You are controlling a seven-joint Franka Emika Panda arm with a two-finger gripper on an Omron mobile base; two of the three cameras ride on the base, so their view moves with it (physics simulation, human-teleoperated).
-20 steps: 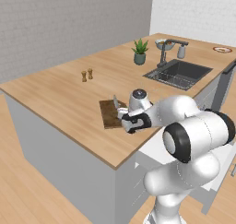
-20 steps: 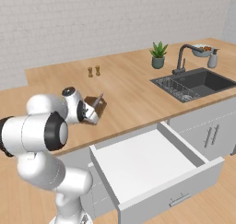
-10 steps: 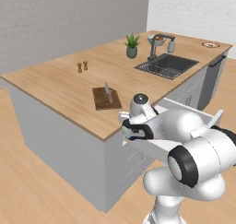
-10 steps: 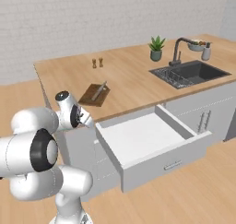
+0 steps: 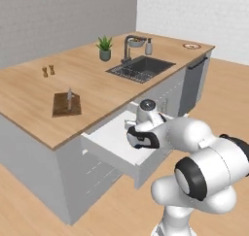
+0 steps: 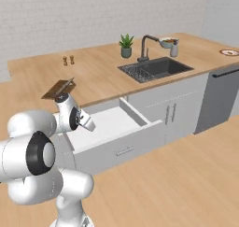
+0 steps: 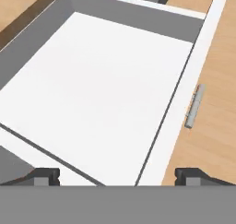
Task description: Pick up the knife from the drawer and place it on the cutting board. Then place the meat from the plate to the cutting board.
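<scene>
over the pulled-out drawer, the gripper hangs with its jaws spread wide and nothing between them, looking down at the plain white inside. back on the counter the knife sits on the cutting board, and the plate is way off at the far end past the sink.

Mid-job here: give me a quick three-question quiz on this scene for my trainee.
1. True or false: the drawer is pushed shut.
2. What rests on the cutting board? A) knife B) meat C) spoon
3. Fill in: the gripper hangs over the drawer with its jaws ____.
Key: 1 false; 2 A; 3 open.
</scene>
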